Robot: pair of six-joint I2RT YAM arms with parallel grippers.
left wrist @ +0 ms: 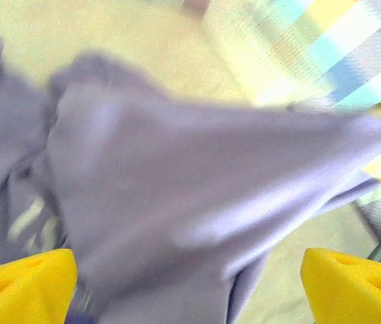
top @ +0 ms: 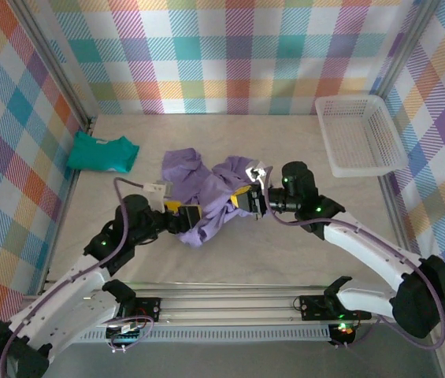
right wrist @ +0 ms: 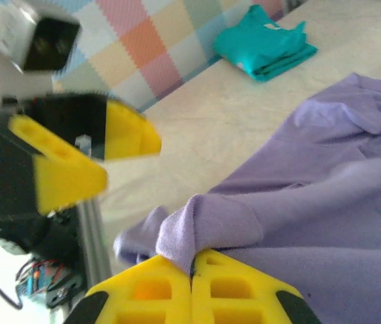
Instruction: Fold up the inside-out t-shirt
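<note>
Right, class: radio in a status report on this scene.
Left gripper open. Right gripper shut on crumpled lavender cotton t-shirt. Folded teal garment sits clear, far left.

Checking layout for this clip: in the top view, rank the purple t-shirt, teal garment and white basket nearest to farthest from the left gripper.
1. Purple t-shirt, right at the left gripper.
2. Teal garment, back left.
3. White basket, back right.

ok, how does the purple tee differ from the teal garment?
The tee is crumpled; teal garment is neatly folded. The tee lies centre, teal garment far left. Right end effector pinches the tee; nothing touches the teal garment. Both are soft cloth.
</note>
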